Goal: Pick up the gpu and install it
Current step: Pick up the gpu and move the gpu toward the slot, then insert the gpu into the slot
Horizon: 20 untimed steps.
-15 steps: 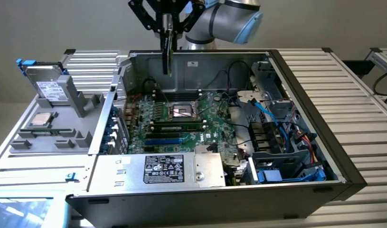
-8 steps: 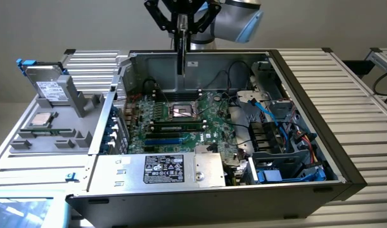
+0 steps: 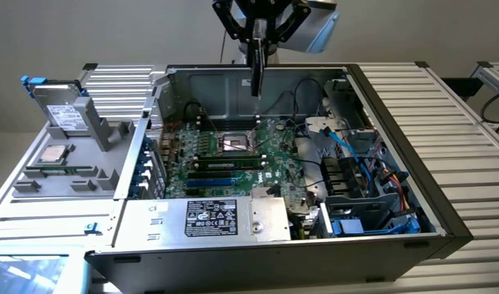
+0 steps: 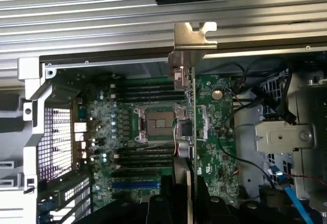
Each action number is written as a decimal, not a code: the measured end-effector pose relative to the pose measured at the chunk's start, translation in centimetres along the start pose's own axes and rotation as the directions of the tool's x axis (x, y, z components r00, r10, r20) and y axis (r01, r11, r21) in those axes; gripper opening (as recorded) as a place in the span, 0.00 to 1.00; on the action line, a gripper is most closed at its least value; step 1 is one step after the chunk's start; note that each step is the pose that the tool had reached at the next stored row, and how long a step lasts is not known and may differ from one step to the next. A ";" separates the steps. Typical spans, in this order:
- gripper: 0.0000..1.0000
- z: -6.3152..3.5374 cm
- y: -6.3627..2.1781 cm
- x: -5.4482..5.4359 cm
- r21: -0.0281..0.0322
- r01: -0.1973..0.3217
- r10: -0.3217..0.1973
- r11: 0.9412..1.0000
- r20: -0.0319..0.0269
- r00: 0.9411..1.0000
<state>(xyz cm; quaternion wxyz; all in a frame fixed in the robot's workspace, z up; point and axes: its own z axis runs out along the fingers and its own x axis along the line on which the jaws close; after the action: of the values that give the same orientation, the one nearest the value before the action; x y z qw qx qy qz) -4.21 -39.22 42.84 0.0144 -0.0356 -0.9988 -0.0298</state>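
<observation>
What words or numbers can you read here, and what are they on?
Black label on the silver power supply box: white print, too small to read.
White label on the silver hard drive: blurred, unreadable.
Green motherboard: white marks, unreadable.
Nothing reads clearly.

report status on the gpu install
gripper shut on gpu. gpu hangs edge-on over motherboard in open case, not seated. black cables loop close beside it.

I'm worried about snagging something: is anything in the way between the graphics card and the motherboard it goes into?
Nothing visible. The gripper holds the graphics card over the open case, with the motherboard below. Black cables loop just to the exterior view's right of it.
</observation>
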 end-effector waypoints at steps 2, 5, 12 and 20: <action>0.29 -0.02 0.05 -0.8 0.000 0.000 0.000 1.000 -0.001 1.000; 0.29 -0.01 0.05 -0.9 0.000 0.000 0.000 1.000 -0.001 1.000; 0.29 -0.01 0.06 -0.9 0.000 0.008 -0.008 1.000 -0.002 1.000; 0.29 -0.01 0.06 -0.9 0.003 0.148 -0.148 0.989 -0.010 0.989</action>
<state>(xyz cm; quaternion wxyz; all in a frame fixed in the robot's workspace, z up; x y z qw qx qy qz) -3.35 -39.23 42.83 0.0173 0.0387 -0.9987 -0.0292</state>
